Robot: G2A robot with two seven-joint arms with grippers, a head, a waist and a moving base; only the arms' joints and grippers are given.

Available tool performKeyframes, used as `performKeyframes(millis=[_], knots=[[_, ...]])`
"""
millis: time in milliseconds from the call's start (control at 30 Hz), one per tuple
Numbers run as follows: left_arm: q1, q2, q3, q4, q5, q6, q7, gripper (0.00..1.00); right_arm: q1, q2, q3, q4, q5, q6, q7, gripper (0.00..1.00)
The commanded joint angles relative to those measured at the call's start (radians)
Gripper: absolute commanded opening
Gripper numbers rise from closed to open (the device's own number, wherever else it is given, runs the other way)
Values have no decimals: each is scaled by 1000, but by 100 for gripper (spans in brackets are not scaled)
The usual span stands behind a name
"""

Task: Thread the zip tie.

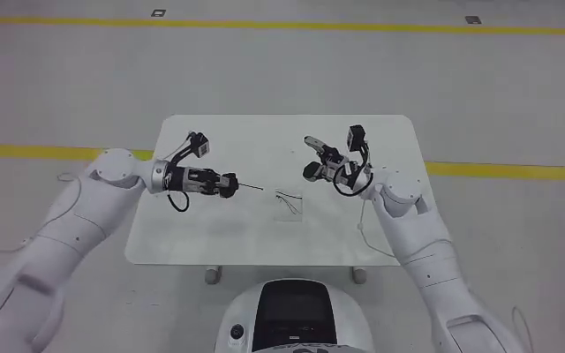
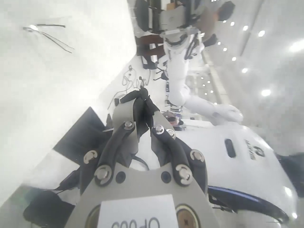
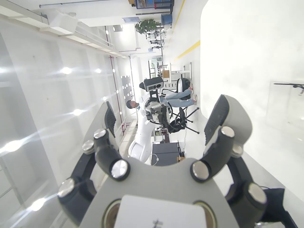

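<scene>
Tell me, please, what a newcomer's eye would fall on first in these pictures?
The left gripper, on the robot's left, is shut on a thin black zip tie that pokes toward the middle of the white table. Opposite it, the right gripper hangs wide open above the tabletop, and loose zip ties lie on a clear sheet between them.

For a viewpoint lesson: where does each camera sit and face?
Top view: on the robot, facing down at the table; left gripper and right gripper show.
Left wrist view: on that wrist, facing past its shut gripper to the table.
Right wrist view: on that wrist, facing past its open gripper along the table.
Shared: all show the loose zip ties.
</scene>
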Motion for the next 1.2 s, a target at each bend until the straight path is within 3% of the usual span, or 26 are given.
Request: performKeyframes(millis=[0, 300, 567, 600, 633, 733, 900, 1167], knots=[[11, -20, -10, 24, -45, 0, -20, 0, 9, 1, -8, 18, 3, -6, 25, 100], [20, -91, -10, 86, -96, 0, -20, 0, 53, -6, -62, 83, 33, -47, 59, 100], [20, -91, -10, 86, -96, 0, -20, 0, 54, -5, -59, 84, 26, -52, 42, 100], [31, -93, -11, 74, -112, 13, -10, 0, 52, -5, -60, 83, 28, -53, 40, 100], [40, -94, -14, 68, -131, 23, -13, 0, 44, -6, -67, 75, 40, -55, 48, 100], [58, -96, -24, 72, -143, 0, -9, 0, 42, -6, -93, 73, 55, -73, 128, 100], [80, -103, -51, 69, -152, 0, -20, 0, 72, -6, -125, 119, 89, -81, 249, 100], [82, -104, -66, 70, -134, 0, -20, 0, 80, -6, -127, 129, 93, -87, 258, 100]])
